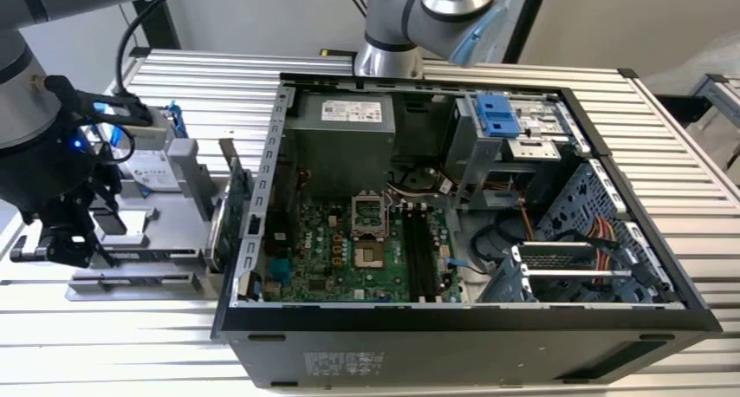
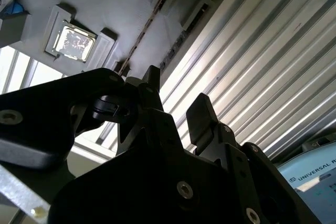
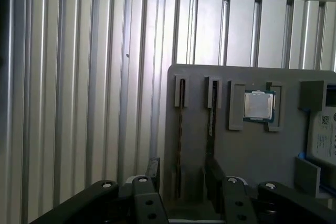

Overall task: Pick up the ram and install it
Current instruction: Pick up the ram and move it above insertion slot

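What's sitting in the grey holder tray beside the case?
In the first wrist view: two ram sticks standing on edge, a processor and a hard drive. The open gripper hides the sticks' near ends.

Exterior view bright, even light. Both wrist views dimmer; end effector [image 2: 177, 87] backlit, dark; glare on table slats [image 2: 262, 51].

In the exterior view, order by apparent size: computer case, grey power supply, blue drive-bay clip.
Largest: computer case.
Then: grey power supply.
Smallest: blue drive-bay clip.
The differences are plain; none look alike.
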Robot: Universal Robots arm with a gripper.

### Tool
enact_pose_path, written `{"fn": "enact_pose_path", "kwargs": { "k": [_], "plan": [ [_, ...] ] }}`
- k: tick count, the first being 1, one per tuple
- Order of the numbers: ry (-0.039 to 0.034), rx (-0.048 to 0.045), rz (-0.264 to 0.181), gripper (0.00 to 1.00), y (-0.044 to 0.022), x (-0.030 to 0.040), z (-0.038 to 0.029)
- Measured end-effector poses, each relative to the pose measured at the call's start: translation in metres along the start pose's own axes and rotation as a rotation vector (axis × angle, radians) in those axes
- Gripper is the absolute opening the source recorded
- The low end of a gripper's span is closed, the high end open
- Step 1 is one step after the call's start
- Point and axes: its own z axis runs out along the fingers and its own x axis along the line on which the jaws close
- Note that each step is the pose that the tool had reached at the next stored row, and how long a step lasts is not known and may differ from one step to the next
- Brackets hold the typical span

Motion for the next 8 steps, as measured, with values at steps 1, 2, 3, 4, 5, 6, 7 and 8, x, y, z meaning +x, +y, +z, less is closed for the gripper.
{"fn": "enact_pose_path", "kwargs": {
  "k": [1, 2, 3, 4, 5, 6, 7, 8],
  "plan": [
    [0.0003, 0.0000, 0.000, 1.00, 0.0000, 0.0002, 0.0004],
    [0.0003, 0.0000, 0.000, 1.00, 0.0000, 0.0005, 0.0009],
    [0.0004, 0.0000, 0.000, 1.00, -0.0001, 0.0010, 0.0012],
    [0.0003, 0.0001, 0.000, 1.00, 0.0000, 0.0018, 0.0018],
    [0.0004, 0.0001, 0.000, 1.00, 0.0000, 0.0024, 0.0022],
    [0.0004, 0.0001, 0.000, 1.00, 0.0001, 0.0029, 0.0026],
    [0.0003, 0.0002, 0.000, 1.00, 0.0000, 0.0032, 0.0032],
    [0.0002, 0.0002, 0.000, 1.00, 0.0001, 0.0032, 0.0038]
  ]
}}
